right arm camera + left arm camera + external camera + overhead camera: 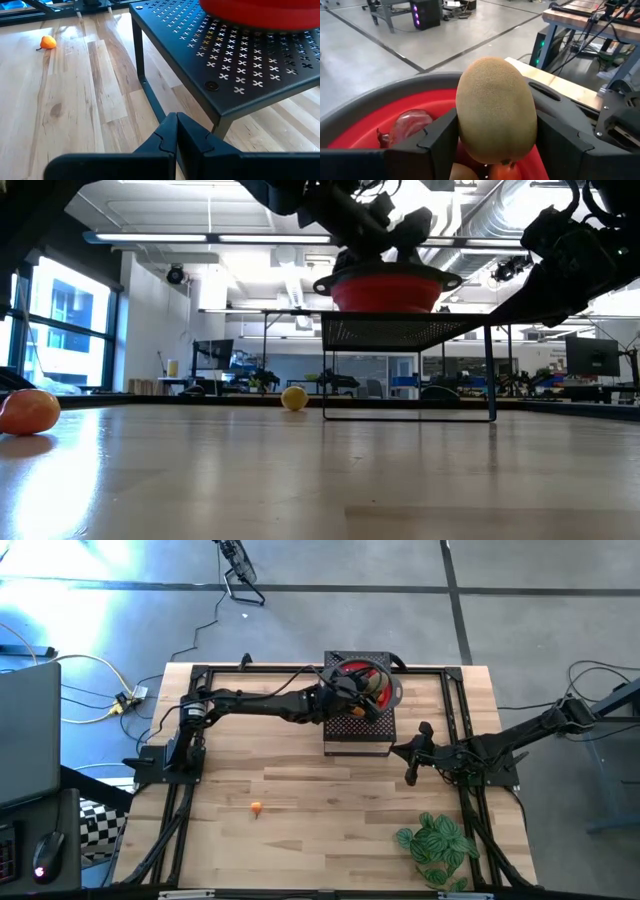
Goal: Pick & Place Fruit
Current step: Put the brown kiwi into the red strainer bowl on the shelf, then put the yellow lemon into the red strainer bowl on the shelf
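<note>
The bowl (pixel 362 680) sits on the rack (pixel 358 728); two fruits lie on the table (pixel 330 830).

A brownish-green kiwi (pixel 496 107) is seen above a red bowl (pixel 380 115); a black stand (pixel 240 65) is perforated with crosses, and an orange fruit (pixel 48 42) is set on pale wood.

No text, label, brand, number or sign can be read in any of the four views.
</note>
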Tool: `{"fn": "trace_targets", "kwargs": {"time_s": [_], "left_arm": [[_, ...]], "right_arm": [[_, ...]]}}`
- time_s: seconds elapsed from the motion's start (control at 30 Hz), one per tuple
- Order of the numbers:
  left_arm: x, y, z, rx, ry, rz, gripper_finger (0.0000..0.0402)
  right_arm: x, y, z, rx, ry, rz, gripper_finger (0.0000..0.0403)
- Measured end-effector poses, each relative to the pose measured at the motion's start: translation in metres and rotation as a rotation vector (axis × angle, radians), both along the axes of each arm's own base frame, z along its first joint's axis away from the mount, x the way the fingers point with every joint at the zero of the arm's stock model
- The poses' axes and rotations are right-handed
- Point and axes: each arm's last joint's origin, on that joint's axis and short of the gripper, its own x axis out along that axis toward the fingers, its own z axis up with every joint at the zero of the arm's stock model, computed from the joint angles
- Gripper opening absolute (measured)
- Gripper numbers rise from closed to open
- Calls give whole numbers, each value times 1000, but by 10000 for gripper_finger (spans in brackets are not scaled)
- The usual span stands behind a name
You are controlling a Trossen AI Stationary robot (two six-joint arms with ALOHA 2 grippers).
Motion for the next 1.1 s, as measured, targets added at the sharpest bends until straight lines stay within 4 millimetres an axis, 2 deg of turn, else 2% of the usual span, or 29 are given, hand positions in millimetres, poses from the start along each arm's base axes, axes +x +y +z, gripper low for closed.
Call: {"fn": "trace_targets", "kwargs": {"time_s": [0.6,0.93,1.1], "left_arm": [[0,0,-1,-5,5,-15,227],[0,0,0,-4,2,-14,304],[-1,0,2,10,1,-18,316]], "right_arm": [[0,0,0,0,0,0,2],[0,0,0,-1,3,0,2],[0,0,0,0,3,0,2]]}}
